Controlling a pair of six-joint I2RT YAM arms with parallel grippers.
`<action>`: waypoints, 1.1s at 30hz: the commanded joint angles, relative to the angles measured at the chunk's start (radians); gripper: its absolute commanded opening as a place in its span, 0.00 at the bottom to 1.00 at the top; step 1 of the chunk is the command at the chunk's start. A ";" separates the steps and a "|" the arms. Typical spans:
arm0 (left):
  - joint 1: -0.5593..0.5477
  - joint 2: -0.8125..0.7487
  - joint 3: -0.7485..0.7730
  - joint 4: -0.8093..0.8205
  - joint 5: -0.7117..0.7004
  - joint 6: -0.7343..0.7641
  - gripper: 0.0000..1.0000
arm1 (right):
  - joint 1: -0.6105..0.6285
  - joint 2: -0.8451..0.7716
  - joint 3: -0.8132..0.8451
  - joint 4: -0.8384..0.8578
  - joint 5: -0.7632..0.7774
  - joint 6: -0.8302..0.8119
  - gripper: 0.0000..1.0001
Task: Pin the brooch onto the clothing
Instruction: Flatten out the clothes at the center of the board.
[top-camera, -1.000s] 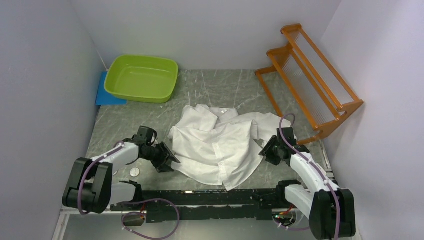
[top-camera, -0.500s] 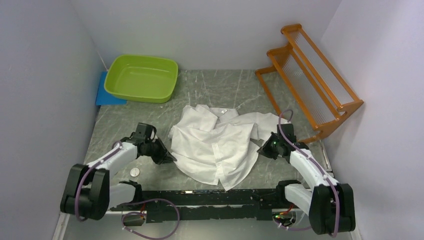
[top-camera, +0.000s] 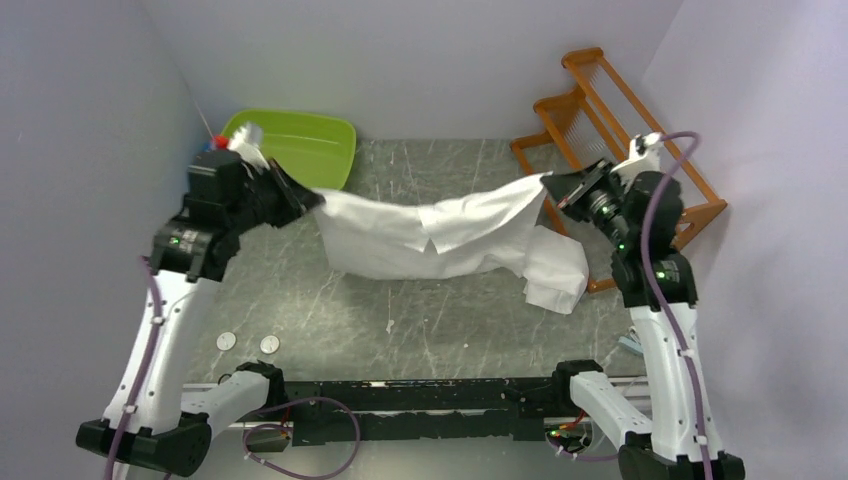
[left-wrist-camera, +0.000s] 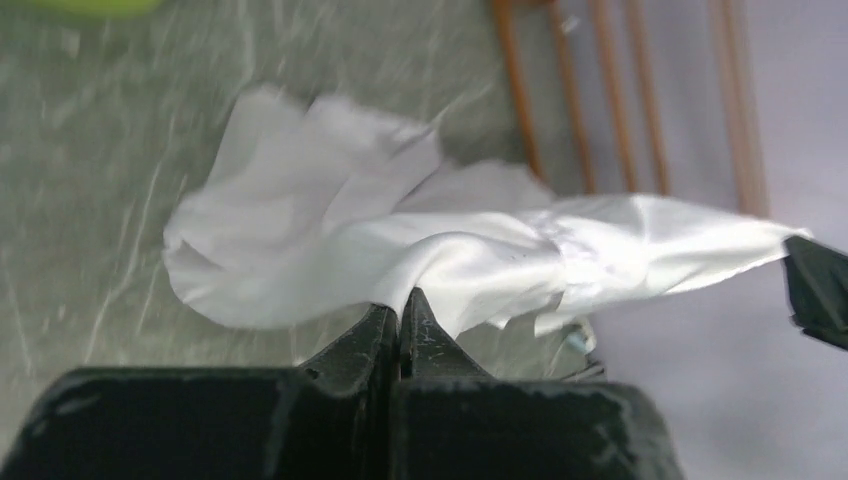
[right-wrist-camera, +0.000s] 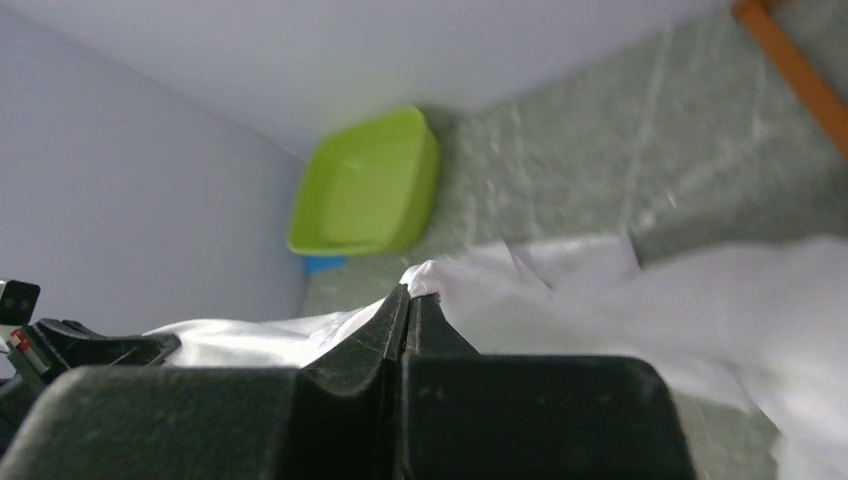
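The left gripper (top-camera: 306, 200) is closed tight on one edge of the shirt (top-camera: 440, 232). In the left wrist view its fingertips (left-wrist-camera: 401, 302) meet with white cloth pinched between them. It hangs just in front of the green basin (top-camera: 310, 140), at the basin's near right side and above the table (top-camera: 400, 320).

The right gripper (top-camera: 550, 184) is also clamped on the shirt's opposite edge. Its wrist view shows the tips (right-wrist-camera: 407, 296) pressed together with a fold of fabric (right-wrist-camera: 560, 300) rising out of them. It is well to the right of the basin, close to the orange rack (top-camera: 650, 150).

The shirt is stretched between the two grippers, off the table, running rightward from the basin and sagging in the middle. The button strip shows near its centre. A loose part droops lower at the end far from the basin; whether it touches the table cannot be told.

Two small round discs (top-camera: 227, 341) lie on the table well forward of the basin, near the left arm's base, too small to identify.
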 joint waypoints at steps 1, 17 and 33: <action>0.001 0.028 0.314 -0.048 -0.066 0.122 0.03 | -0.002 0.005 0.228 0.055 -0.022 0.022 0.00; 0.001 0.065 1.017 0.123 -0.065 0.280 0.03 | -0.002 0.081 0.876 0.142 -0.123 0.020 0.00; 0.001 0.210 0.960 0.065 -0.087 0.298 0.03 | -0.002 0.091 0.696 0.140 -0.003 -0.005 0.00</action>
